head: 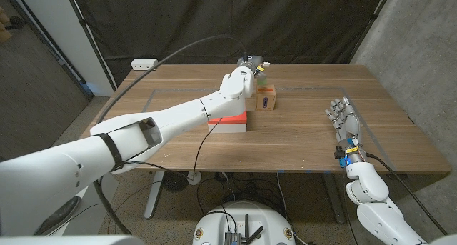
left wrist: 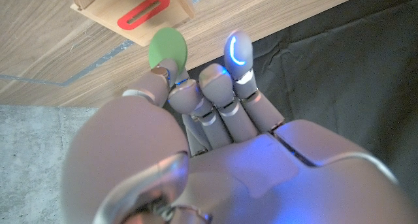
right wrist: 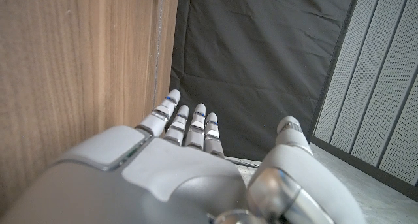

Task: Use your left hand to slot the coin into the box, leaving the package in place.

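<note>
The left hand (left wrist: 196, 129) pinches the green coin (left wrist: 168, 48) by its lower edge, just off the box (left wrist: 134, 12). It looks thin, light, stiff and slippery, so an edge hold suits it. The right hand (head: 345, 123) rests open on the tabletop (head: 307, 141).

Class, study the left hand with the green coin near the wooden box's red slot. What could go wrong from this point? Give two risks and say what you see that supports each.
1. The green coin, pinched at the left hand's fingertips, sits beside the red slot, not in line with it; it could strike the box top and slip.
2. The left forearm passes right above the red and white package; lowering the arm may nudge it.
</note>
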### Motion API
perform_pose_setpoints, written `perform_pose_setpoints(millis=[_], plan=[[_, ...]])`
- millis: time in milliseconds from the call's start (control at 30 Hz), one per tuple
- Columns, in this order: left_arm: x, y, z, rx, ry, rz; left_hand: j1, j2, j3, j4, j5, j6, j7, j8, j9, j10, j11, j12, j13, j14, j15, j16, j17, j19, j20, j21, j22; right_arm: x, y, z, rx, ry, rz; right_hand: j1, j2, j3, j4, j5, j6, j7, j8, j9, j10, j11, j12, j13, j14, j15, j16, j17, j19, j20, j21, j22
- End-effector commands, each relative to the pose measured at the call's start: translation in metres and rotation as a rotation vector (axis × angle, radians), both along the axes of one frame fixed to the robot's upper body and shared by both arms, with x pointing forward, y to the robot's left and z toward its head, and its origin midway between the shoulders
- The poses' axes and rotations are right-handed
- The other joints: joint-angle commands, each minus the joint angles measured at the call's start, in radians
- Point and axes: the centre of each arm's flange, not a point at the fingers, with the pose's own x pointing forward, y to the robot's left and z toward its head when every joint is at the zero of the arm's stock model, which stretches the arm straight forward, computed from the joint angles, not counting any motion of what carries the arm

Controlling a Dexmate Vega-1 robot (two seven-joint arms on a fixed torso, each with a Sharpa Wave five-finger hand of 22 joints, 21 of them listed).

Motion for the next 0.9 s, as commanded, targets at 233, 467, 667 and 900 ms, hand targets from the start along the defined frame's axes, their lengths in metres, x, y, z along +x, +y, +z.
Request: perform_pose_setpoints(millis=[233, 467, 667, 900], plan=[[0.011, -0.010, -0.008, 0.007, 0.011, -0.017, -0.006, 0.002, 0.005, -0.001, 0.002, 0.028, 0.022, 0.003, 0.000, 0.000, -0.003, -0.005, -0.004, 0.002, 0.000, -0.003, 0.002, -0.002, -0.053, 0.005, -0.001, 0.001, -0.006, 0.000, 0.006, 0.001, -0.011, 0.012, 0.005, -0.003, -0.003, 0.005, 0.006, -0.001, 0.000, 0.004, 0.008, 0.000, -0.003, 0.006, 0.007, 0.005, -0.003, -0.001, 0.006, 0.002, -0.003, 0.003], [0.013, -0.011, -0.012, 0.012, 0.018, -0.020, -0.005, 0.002, 0.007, -0.002, 0.002, 0.028, 0.023, 0.003, 0.000, 0.000, -0.001, -0.005, -0.004, 0.004, 0.000, 0.002, 0.008, -0.003, -0.053, 0.004, -0.001, 0.001, -0.007, 0.000, 0.004, -0.001, -0.016, 0.013, 0.005, -0.003, -0.003, 0.005, 0.006, 0.000, 0.000, 0.004, 0.010, 0.000, -0.002, 0.006, 0.007, 0.004, -0.003, -0.001, 0.006, 0.002, -0.002, 0.003], [0.015, -0.012, -0.015, 0.007, 0.025, -0.023, -0.004, 0.001, 0.007, -0.002, 0.002, 0.028, 0.021, 0.004, 0.001, -0.003, -0.002, 0.000, 0.006, 0.002, 0.000, -0.002, 0.005, -0.001, -0.053, 0.007, 0.002, 0.000, -0.008, -0.002, 0.009, 0.001, -0.015, 0.013, 0.005, -0.003, -0.003, 0.005, 0.005, -0.001, 0.000, 0.004, 0.010, 0.000, -0.003, 0.006, 0.007, 0.005, -0.003, -0.001, 0.006, 0.001, -0.003, 0.003], [0.020, -0.012, -0.017, 0.000, 0.026, -0.025, -0.004, 0.001, 0.006, -0.001, 0.002, 0.028, 0.022, 0.004, 0.000, -0.001, -0.002, 0.001, 0.005, 0.002, 0.000, -0.002, 0.005, 0.001, -0.053, 0.007, 0.001, 0.000, -0.008, -0.004, 0.013, 0.006, -0.016, 0.013, 0.005, -0.004, -0.003, 0.005, 0.006, 0.000, 0.000, 0.004, 0.011, -0.001, -0.002, 0.006, 0.007, 0.005, -0.003, -0.001, 0.006, 0.002, -0.002, 0.003]])
